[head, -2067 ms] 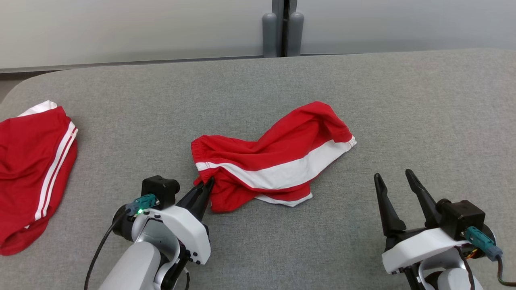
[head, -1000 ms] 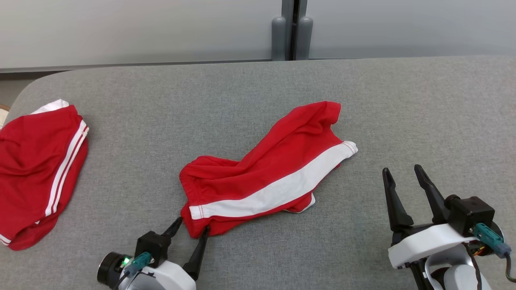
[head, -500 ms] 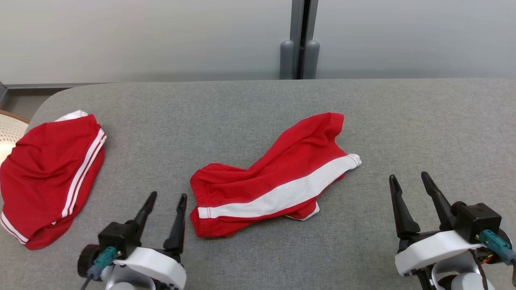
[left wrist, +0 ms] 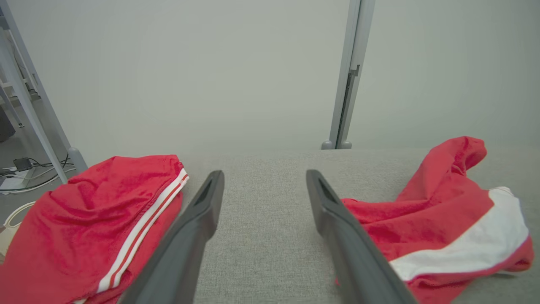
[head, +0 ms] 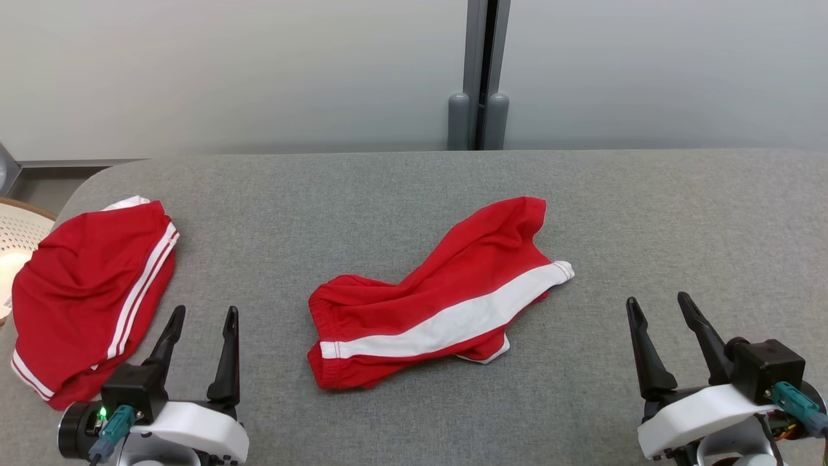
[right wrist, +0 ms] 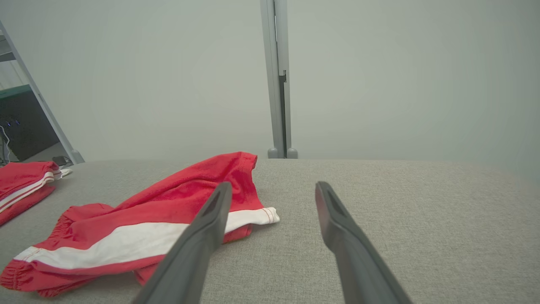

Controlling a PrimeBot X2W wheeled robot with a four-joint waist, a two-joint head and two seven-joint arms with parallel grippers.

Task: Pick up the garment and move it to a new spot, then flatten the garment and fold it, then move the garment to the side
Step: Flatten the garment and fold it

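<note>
Head view, clock directions read from the middle of that view. A pale wall (head: 226, 71) spans the top from 10 to 2 o'clock. Below it, a grey cloth-covered table (head: 679, 207) takes up the lower part of the view, its rounded corner at 10 o'clock.

The garment (head: 446, 291), red with one broad white band, lies crumpled on the table at the centre. Its long axis runs from 7 to 1 o'clock, the gathered waist is at the 7 o'clock end, and the white-edged hem is toward 2 o'clock. Neither gripper touches it.

A second pair of red shorts (head: 77, 285), with thin white side stripes, lies at 9 o'clock, well apart from the garment and partly over the table edge.

The left gripper (head: 205, 310) sits at 7 o'clock with its fingers spread and nothing between them, pointing to 12 o'clock. It stands between the shorts and the garment, and the left wrist view shows bare table in the gap between the fingers.

The right gripper (head: 656, 299) sits at 5 o'clock with its fingers likewise spread and empty, over bare table, with the garment at its 10 o'clock.

A grey post (head: 479, 71) with two rounded feet stands at 12 o'clock behind the table. The rim of a pale perforated basket (head: 19, 230) shows at 9 o'clock, at the view's edge, just beside the shorts
</note>
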